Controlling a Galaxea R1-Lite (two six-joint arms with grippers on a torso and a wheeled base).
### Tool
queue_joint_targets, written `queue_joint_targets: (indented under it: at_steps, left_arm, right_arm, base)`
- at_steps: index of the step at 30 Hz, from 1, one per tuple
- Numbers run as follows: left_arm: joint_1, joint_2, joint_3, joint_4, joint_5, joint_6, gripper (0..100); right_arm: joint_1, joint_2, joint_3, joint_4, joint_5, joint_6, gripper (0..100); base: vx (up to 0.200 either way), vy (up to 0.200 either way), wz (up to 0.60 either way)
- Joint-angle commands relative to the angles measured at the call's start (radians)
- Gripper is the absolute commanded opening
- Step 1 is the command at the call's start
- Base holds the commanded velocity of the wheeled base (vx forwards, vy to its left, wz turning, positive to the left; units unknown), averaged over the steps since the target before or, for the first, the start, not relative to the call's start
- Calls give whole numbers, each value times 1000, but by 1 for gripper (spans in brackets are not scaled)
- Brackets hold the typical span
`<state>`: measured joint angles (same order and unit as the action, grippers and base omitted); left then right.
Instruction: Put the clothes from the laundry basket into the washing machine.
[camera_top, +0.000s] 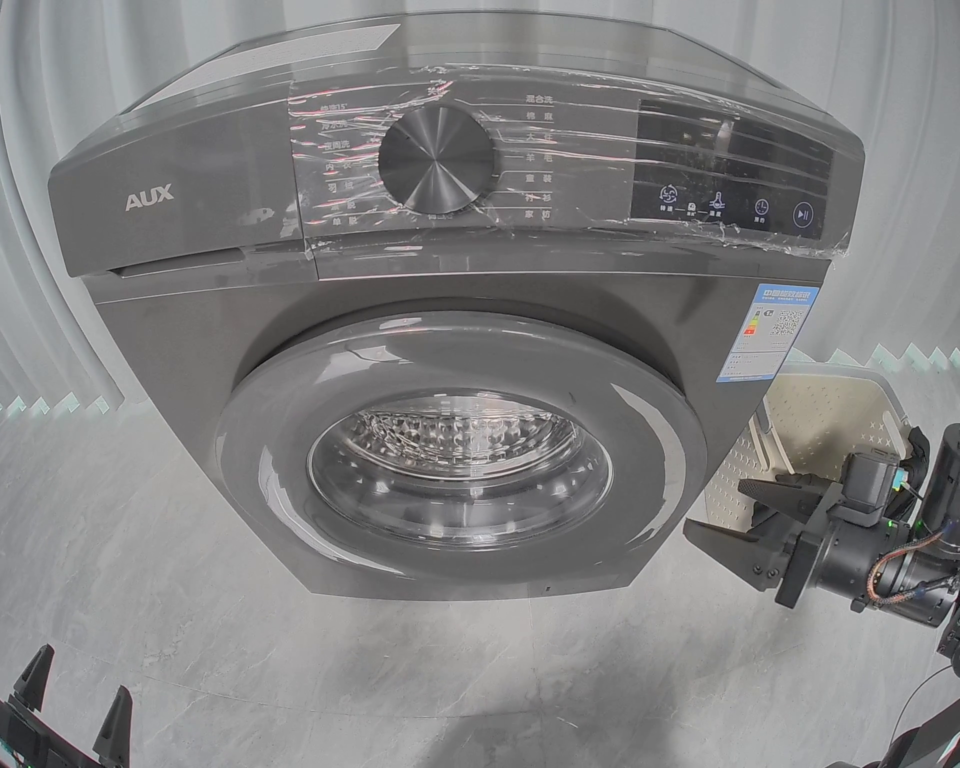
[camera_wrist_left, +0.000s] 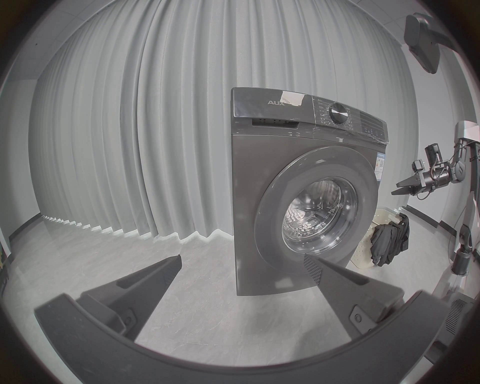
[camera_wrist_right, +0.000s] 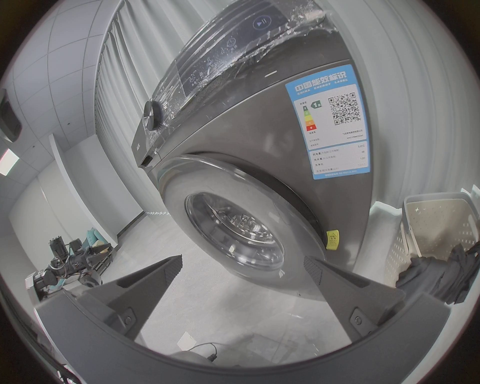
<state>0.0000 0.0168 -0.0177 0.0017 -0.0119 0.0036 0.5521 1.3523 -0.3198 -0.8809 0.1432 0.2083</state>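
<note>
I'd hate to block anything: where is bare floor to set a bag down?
Bare floor spreads before the washing machine, from its closed door to the left hand, and leftward to the curtain. It is crowded on the machine's right: the laundry basket, dark clothes over it, stands close by, the right hand before it.

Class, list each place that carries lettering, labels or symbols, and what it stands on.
Brand lettering: washing machine, upper front.
Programme names: around the dial, too small.
Touch panel: symbols only.
Energy label, with square code: front corner.
Yellow sticker: unreadable.
</note>
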Motion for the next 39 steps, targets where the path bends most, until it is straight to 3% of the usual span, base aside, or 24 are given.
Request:
queue_joint_targets:
  at_steps: [1,21,34,39]
  left_arm:
    - [0,-17,16,0,0,1,100]
    - [0,-17,16,0,0,1,100]
    - [0,-17,18,0,0,-1,100]
    - [0,-17,16,1,0,-1,100]
  right_arm:
    - [11,85,-7,-43,-22,2,100]
    - [-9,129,-73,-55,-65,-13,100]
    - [3,183,-65,-87,-16,-7,100]
    - [11,145,33,-118,9,-13,100]
  base:
    - [0,0,0]
    - [0,0,0]
    - [0,0,0]
    - [0,0,0]
